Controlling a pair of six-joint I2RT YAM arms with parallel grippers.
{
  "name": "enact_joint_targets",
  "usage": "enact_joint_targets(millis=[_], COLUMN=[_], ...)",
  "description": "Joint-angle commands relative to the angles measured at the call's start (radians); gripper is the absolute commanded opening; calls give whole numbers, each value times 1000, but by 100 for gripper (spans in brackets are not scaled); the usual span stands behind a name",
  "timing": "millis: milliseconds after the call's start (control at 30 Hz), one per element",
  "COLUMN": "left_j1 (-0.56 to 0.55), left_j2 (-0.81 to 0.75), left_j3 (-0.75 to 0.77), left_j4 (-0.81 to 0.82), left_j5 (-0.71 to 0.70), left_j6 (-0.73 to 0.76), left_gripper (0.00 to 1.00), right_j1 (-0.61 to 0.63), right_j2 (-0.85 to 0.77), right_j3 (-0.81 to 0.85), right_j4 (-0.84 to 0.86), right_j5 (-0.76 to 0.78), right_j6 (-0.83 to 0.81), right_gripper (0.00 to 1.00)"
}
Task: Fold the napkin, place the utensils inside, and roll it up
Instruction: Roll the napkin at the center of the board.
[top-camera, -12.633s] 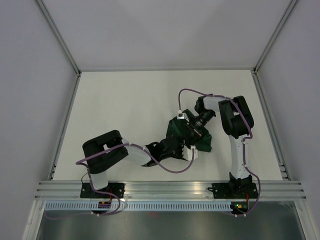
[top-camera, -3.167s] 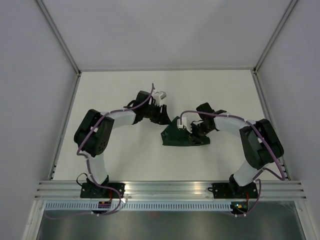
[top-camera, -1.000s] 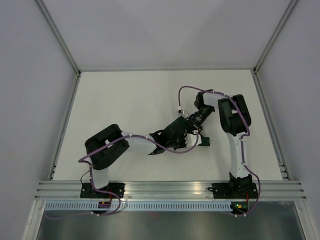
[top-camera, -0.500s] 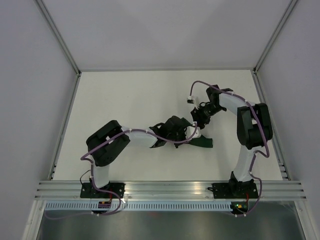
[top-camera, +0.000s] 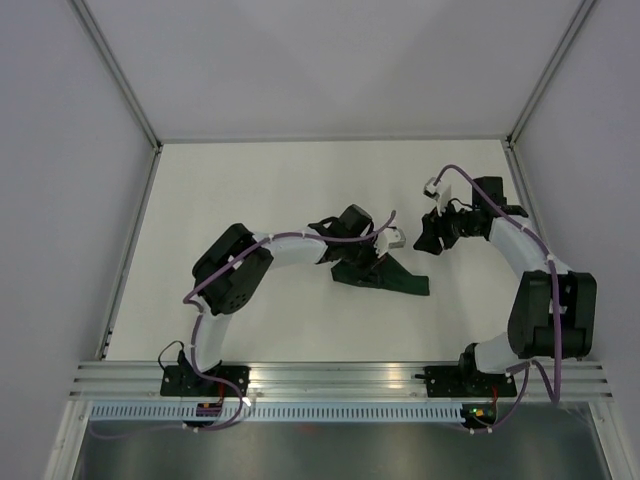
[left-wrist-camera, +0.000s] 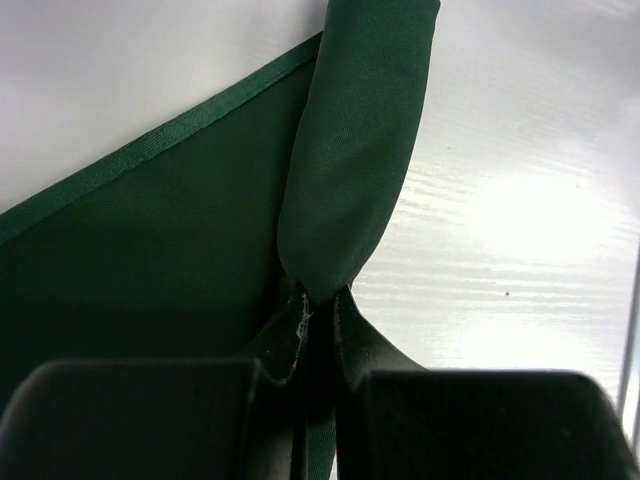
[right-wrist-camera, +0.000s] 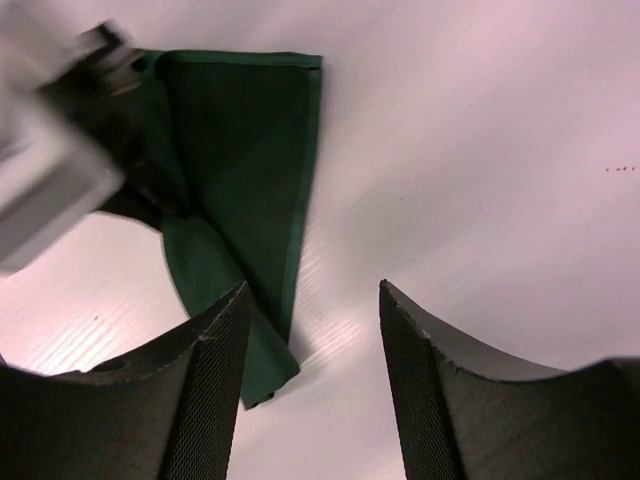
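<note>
The dark green napkin (top-camera: 395, 280) lies mid-table, partly rolled into a narrow wedge. In the left wrist view a rolled tube of napkin (left-wrist-camera: 355, 150) runs up from my left gripper (left-wrist-camera: 320, 298), which is shut on it, with a flat hemmed part to the left. From above, the left gripper (top-camera: 372, 258) sits on the napkin's middle. My right gripper (top-camera: 428, 238) hovers to the napkin's upper right, apart from it. In its own view the right gripper (right-wrist-camera: 315, 290) stands open and empty, with the napkin (right-wrist-camera: 240, 150) ahead to the left. The utensils are out of view.
The white table (top-camera: 250, 180) is bounded by grey walls on three sides and an aluminium rail (top-camera: 340, 375) at the near edge. The left arm's white camera mount (right-wrist-camera: 50, 180) shows beside the napkin in the right wrist view.
The right gripper has opened, let go of the napkin and drawn back to the right. The left gripper has shut on the napkin and has barely moved.
</note>
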Motion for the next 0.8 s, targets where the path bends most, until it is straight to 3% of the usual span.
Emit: enact_joint_targets(millis=[0, 100, 367, 767], left_j1=[13, 33, 72, 95], left_j2=[139, 210, 294, 365], left_j3=[67, 153, 245, 348], left_j4=[-359, -431, -537, -600], left_j5=[62, 82, 142, 168], left_j6=[-71, -92, -146, -189], left_gripper=[4, 4, 6, 9], right_j1=[14, 50, 306, 491], right_j2=[-155, -244, -411, -336], right_j3=[-113, -199, -426, -477], right_j4=[69, 101, 250, 344], right_j5=[-59, -10, 188, 329], right_j6=[-96, -133, -213, -242], right_gripper=[60, 63, 67, 70])
